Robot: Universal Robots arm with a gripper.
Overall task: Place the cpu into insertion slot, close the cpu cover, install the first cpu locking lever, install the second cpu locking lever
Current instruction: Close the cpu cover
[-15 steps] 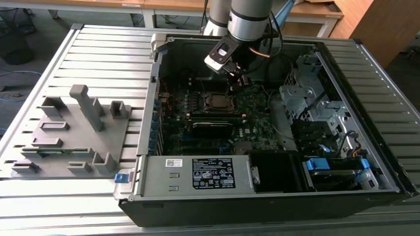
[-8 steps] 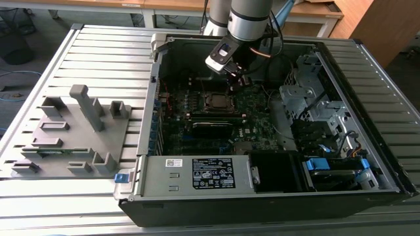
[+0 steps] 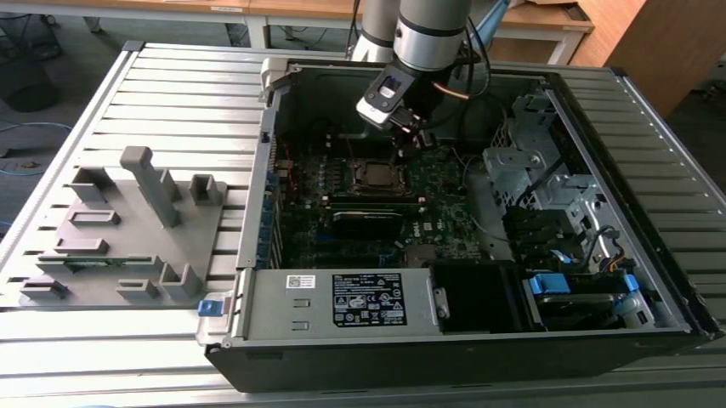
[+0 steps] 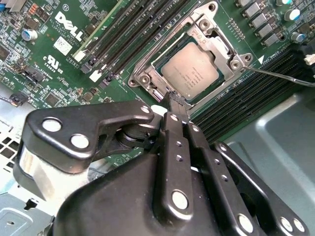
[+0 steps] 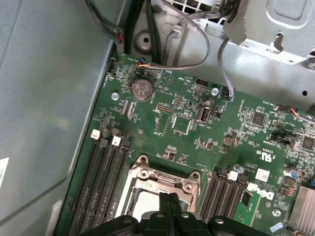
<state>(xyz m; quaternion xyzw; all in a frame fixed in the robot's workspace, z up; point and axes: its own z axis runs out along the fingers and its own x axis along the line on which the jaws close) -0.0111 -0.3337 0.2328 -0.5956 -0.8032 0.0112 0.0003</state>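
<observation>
The cpu (image 4: 191,73) lies flat in the insertion slot (image 4: 143,77), its silver-grey top showing through the window of the cpu cover (image 4: 222,47), which rests down over it. My gripper (image 4: 175,100) is shut with nothing between its fingers, and its tips sit at the slot's edge beside the cpu. A thin locking lever (image 4: 278,75) runs out from one corner of the slot across the memory slots. In the exterior view the gripper (image 3: 410,143) hangs just above the slot (image 3: 375,174), inside the open computer case. The first wrist view shows the cpu (image 5: 142,202) and the slot's rim (image 5: 165,176) past the fingertips (image 5: 170,202).
Long black memory slots (image 4: 120,34) flank the socket on both sides. Cables (image 5: 197,54) and a metal drive cage (image 3: 533,178) stand on the exterior view's right. A power supply (image 3: 340,299) fills the case's near side. A grey fixture (image 3: 125,229) rests outside the case, on the exterior view's left.
</observation>
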